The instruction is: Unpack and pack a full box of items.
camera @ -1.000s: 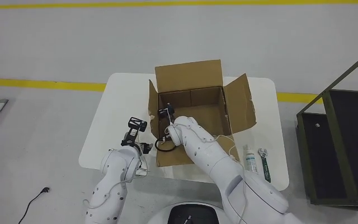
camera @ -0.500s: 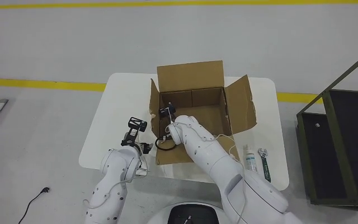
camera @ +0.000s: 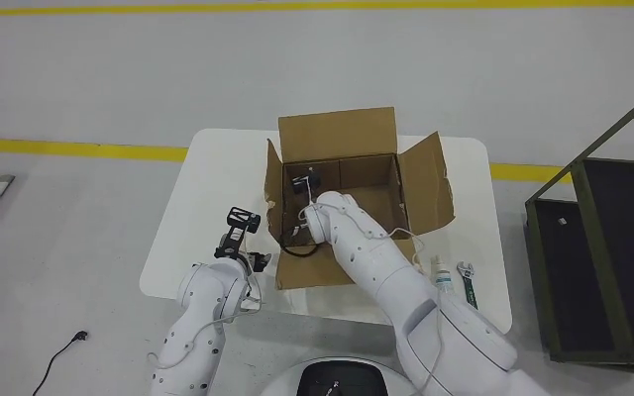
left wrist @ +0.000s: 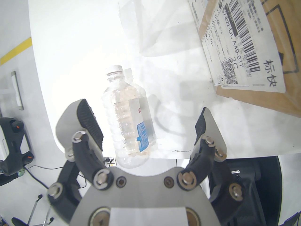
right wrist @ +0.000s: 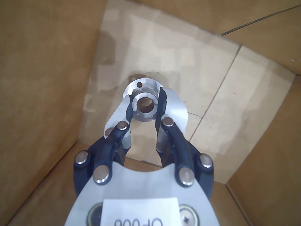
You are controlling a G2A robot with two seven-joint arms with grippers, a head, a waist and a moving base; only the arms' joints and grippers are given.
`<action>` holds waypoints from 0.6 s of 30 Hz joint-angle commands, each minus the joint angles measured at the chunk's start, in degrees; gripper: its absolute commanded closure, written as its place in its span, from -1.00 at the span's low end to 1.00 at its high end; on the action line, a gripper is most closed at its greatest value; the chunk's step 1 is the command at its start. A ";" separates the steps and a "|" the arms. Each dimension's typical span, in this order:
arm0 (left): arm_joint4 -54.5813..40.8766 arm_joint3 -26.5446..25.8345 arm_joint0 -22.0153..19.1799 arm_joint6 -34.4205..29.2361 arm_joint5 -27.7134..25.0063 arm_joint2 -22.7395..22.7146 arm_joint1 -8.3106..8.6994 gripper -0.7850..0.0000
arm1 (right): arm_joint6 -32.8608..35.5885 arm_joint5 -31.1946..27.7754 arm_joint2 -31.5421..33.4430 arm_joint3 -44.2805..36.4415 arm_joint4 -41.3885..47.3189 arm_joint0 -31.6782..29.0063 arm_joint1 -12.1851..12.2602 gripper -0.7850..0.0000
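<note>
The right pincer point(right wrist: 145, 104) is down inside the cardboard box point(right wrist: 47, 59), narrowed onto the hub of a metal flange point(right wrist: 150, 84), with the bare box floor close beneath it. The step in hand looks like carrying this flange in or out, but which of the two cannot be told. The left pincer point(left wrist: 144, 114) hangs wide open over a clear bottle point(left wrist: 127, 118), which lies on the table point(left wrist: 82, 36) beneath it, just beside the box. The next move probably calls for a straight vertical path for the right arm, clear of the box walls.
</note>
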 commanded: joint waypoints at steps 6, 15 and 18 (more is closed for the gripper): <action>0.00 0.00 0.00 0.00 0.00 0.00 0.00 -1.00 | 0.35 1.87 1.26 -1.61 -0.95 0.32 1.29 1.00; 0.00 0.00 0.00 0.00 0.00 0.00 0.00 -1.00 | 2.00 4.16 3.01 -7.78 -3.76 -0.71 3.56 1.00; 0.00 0.00 0.00 0.00 0.00 0.00 0.00 -1.00 | 3.08 4.74 3.76 -12.67 -5.47 -1.96 4.63 1.00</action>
